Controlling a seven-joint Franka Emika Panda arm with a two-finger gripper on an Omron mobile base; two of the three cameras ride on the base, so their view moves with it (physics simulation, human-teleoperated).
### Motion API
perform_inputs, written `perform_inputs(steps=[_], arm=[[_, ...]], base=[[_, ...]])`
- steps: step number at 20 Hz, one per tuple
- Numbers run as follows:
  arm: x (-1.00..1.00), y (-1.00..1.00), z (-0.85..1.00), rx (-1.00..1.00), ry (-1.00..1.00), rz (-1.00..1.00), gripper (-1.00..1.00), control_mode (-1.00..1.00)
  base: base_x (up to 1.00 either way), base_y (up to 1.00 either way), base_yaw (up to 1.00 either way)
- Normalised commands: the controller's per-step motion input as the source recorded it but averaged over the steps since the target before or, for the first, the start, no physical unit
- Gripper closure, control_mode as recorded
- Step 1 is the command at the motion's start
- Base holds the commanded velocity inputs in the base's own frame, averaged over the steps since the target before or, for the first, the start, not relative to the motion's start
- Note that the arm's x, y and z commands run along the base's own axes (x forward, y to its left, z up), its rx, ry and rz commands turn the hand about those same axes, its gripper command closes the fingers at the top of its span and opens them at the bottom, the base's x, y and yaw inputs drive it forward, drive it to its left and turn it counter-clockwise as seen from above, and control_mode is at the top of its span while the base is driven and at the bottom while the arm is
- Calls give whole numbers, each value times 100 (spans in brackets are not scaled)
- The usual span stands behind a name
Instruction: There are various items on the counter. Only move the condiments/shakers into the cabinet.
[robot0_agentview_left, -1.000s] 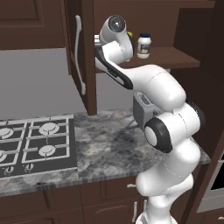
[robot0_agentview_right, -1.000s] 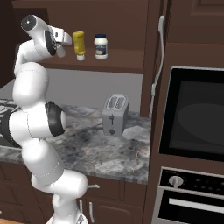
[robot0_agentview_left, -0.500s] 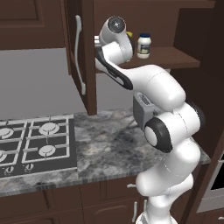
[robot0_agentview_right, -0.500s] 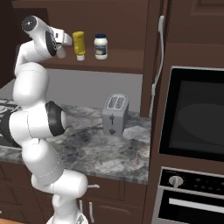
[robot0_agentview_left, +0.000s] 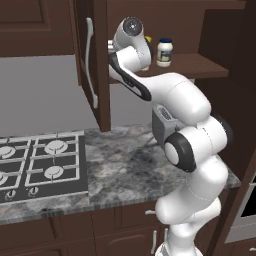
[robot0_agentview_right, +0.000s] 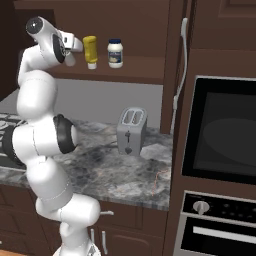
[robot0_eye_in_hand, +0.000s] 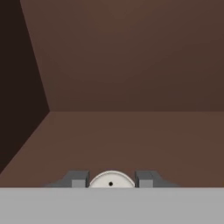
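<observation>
— shaker (robot0_eye_in_hand: 111, 180) is sitting clamped between the claw's (robot0_eye_in_hand: 111, 179) fingertips (robot0_eye_in_hand: 78, 179), over the cabinet shelf (robot0_eye_in_hand: 131, 140), inside the cabinet (robot0_agentview_left: 92, 65).
— what's going wrong if it lets go now?
— i'm guessing it's tipping, if it isn't resting flat yet.
— counting things?
— one yellow bottle (robot0_agentview_right: 90, 50) just beside the claw, one white jar (robot0_agentview_right: 115, 52) past it, one toaster (robot0_agentview_right: 131, 131) well below on the counter (robot0_agentview_right: 125, 170).

A black stovetop (robot0_agentview_left: 40, 165) left, a black oven (robot0_agentview_right: 220, 132) right.
</observation>
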Motion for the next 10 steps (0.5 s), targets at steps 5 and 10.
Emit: perform_inputs(steps=[5,10], arm=[[4,0,0,-1,0,0,100,-100],[8,0,0,0,0,0,100,-100]], base=[[0,0,0],[0,0,0]])
